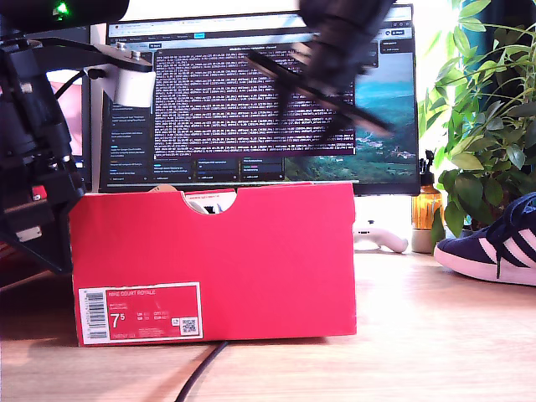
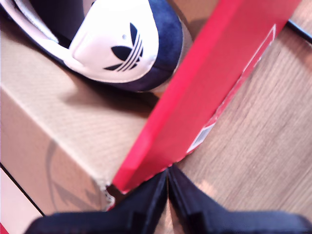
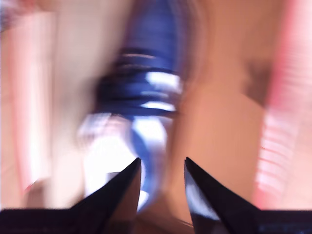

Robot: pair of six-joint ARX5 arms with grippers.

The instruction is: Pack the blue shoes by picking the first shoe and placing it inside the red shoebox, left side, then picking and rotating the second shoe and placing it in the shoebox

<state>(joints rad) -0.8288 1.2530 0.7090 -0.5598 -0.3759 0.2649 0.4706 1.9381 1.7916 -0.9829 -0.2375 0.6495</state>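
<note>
The red shoebox [image 1: 251, 251] is stood on the wooden tabletop [image 1: 419, 335], its white label at the lower corner of the front wall toward the exterior view's left. One blue shoe [image 2: 122, 44] is seen lying inside the box on the brown cardboard floor, its white heel tab close to the red wall. The other blue shoe [image 1: 498, 243] is set on the tabletop at the exterior view's right edge, well apart from the box.

The fingers of my first gripper [image 2: 168, 170] are pressed together with nothing held, above a corner of the box near the label. The fingers of my second gripper [image 3: 162, 161] are held apart with nothing between them; a smeared shoe [image 3: 146, 97] is seen below, and where it lies cannot be told. A monitor [image 1: 251, 109] is stood behind the box.
</note>
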